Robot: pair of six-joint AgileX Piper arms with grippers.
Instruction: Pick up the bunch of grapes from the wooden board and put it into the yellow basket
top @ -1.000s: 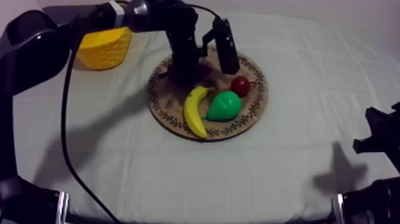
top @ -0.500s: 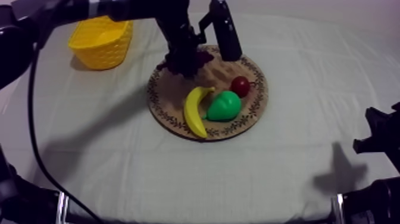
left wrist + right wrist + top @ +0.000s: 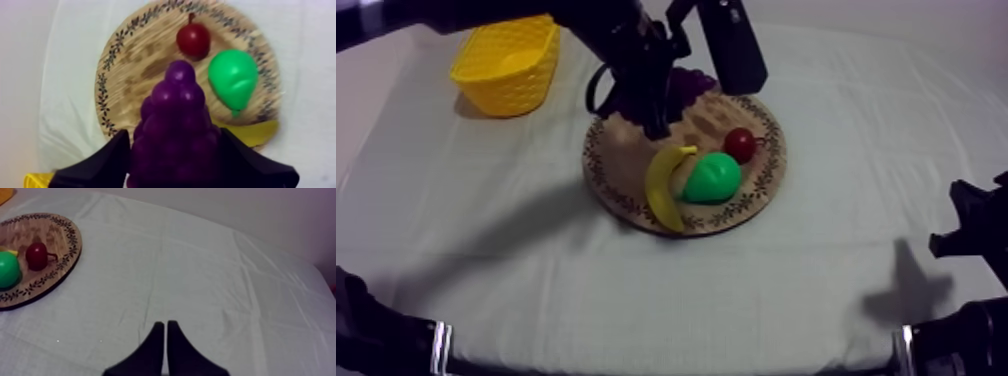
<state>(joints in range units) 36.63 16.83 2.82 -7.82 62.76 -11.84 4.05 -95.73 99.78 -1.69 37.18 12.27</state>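
Observation:
The purple bunch of grapes (image 3: 683, 84) hangs above the back-left part of the round wooden board (image 3: 626, 165), lifted off it. My left gripper (image 3: 650, 104) is shut on it. In the left wrist view the grapes (image 3: 175, 115) sit between the two black fingers (image 3: 102, 162), over the board (image 3: 132, 65). The yellow basket (image 3: 506, 63) stands at the table's back left, apart from the board. My right gripper (image 3: 163, 333) rests low at the right side of the table, its fingers together as a narrow wedge with nothing in them.
A banana (image 3: 663, 186), a green pear (image 3: 712, 177) and a small red fruit (image 3: 740, 144) lie on the board's front and right parts. My right arm (image 3: 976, 235) sits by the table's right edge. Bare cloth lies between board and basket.
My left gripper has risen from the board with the grapes in it. The basket, partly hidden by the arm before, now shows whole. The right arm has not moved.

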